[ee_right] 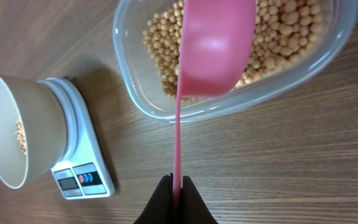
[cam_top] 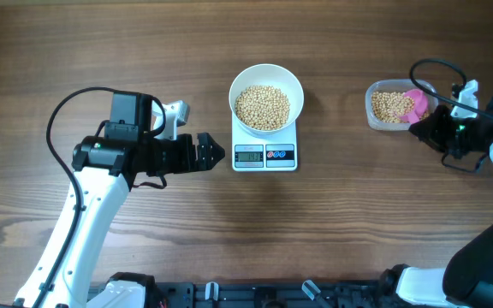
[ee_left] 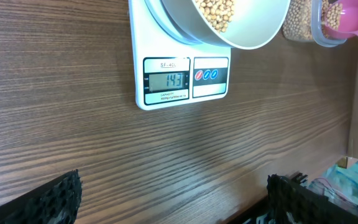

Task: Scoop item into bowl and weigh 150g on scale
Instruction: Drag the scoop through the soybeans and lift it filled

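Bowl [cam_top: 237, 89] is sitting on the scale [cam_top: 265, 157] mid-table [cam_top: 332, 231], carrying a heap of beans [cam_top: 262, 107]. Display [ee_left: 173, 79] is showing 143 in the left wrist view. Tub [cam_top: 371, 109] is sitting well to the right of the scale, apart from it, holding more beans.

Right claw [ee_right: 177, 186] is pinching the thin handle of the pink scoop [ee_right: 216, 43], jaws pressed together on it. Scoop head is hanging over the tub's beans, at the tub's right end in the overhead view. Only its smooth outer side is facing the wrist camera, so I can't tell what it's carrying or whether it's touching the beans.

Left claw [cam_top: 216, 154] is hovering just left of the scale, pointing at it, spread wide and gripping nothing. Its fingers [ee_left: 48, 199] are showing at the bottom corners of the left wrist view, apart from the scale.
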Robot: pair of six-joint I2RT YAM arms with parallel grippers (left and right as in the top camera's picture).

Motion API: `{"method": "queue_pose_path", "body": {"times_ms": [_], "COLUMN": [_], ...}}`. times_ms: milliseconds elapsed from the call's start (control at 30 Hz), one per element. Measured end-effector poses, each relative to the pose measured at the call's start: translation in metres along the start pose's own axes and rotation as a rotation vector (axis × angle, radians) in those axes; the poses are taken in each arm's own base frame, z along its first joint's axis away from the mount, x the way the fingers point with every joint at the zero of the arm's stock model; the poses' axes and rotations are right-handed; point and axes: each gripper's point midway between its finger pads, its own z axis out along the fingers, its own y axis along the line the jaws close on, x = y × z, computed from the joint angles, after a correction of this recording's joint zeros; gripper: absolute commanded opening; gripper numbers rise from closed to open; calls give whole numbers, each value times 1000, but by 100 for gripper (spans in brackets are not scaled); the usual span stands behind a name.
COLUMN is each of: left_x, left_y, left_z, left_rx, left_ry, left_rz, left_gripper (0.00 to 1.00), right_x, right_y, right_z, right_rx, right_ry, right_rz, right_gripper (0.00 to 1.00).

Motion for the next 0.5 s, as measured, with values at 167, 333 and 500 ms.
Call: {"method": "queue_pose_path", "body": {"times_ms": [167,333,500], "left_x": [0,0,0], "left_y": [0,0,0], "left_z": [0,0,0], "left_rx": [0,0,0], "left_ry": [0,0,0], "left_rz": [0,0,0], "left_gripper": [100,100,100], "right_x": [0,0,-1], "right_y": [0,0,-2], "right_z": [0,0,0], "right_rx": [0,0,12], "right_ry": [-2,-2,-3], "right_rz": [3,15,19], "right_gripper": [4,4,4]}}
